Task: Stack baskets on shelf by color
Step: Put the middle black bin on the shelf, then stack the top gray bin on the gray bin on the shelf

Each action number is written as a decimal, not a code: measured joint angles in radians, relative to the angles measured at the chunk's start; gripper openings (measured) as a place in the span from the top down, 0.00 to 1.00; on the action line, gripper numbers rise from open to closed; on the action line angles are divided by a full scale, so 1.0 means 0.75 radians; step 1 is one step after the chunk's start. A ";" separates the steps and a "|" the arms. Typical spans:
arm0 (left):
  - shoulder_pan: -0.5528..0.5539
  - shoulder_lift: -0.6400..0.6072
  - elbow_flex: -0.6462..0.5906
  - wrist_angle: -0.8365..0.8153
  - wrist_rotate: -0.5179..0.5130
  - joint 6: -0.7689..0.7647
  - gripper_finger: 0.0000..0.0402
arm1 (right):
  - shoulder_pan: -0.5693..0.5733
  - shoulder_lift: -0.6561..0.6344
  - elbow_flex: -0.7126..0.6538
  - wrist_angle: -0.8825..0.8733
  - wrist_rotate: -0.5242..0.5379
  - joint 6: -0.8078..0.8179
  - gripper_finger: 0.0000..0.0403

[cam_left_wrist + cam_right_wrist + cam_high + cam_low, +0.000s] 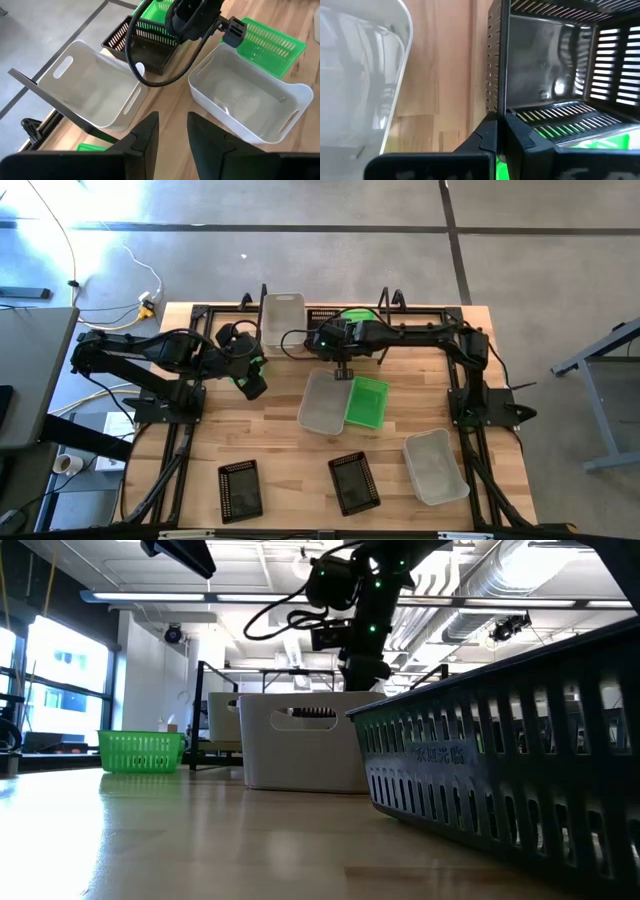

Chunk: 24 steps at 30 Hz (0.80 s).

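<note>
My right gripper (496,137) reaches down at the shelf (222,313) along the table's far edge and is shut on a black perforated basket (555,60). That basket stands between a whitish basket (283,310) and a green basket (358,315). My left gripper (172,135) hangs open above the table, left of centre (250,378), touching nothing. On the tabletop sit a whitish basket (323,402), a green one (367,402) beside it, another whitish one (435,466) and two black ones (240,488) (353,482). My right gripper pinches the black basket's upright wall (499,95) on the side facing the tabletop baskets, one finger outside and one inside. The fingers come from above, pointing down. Whether the basket's bottom rests on the shelf, I cannot tell.
The right arm's cable loops low over the shelf baskets (132,65). The black frames of both arm mounts (165,470) (485,470) run along the table's sides. A black basket stands close to the low camera (510,770). Bare wood lies between the near baskets (295,480).
</note>
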 joint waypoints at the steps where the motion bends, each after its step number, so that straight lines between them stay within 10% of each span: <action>1: 0.000 0.000 0.000 0.000 0.000 0.005 0.77 | -0.004 0.003 0.000 0.004 -0.010 0.000 1.00; 24: 0.000 0.000 0.000 0.000 0.004 0.009 0.77 | -0.019 0.007 0.001 0.019 -0.010 0.045 0.84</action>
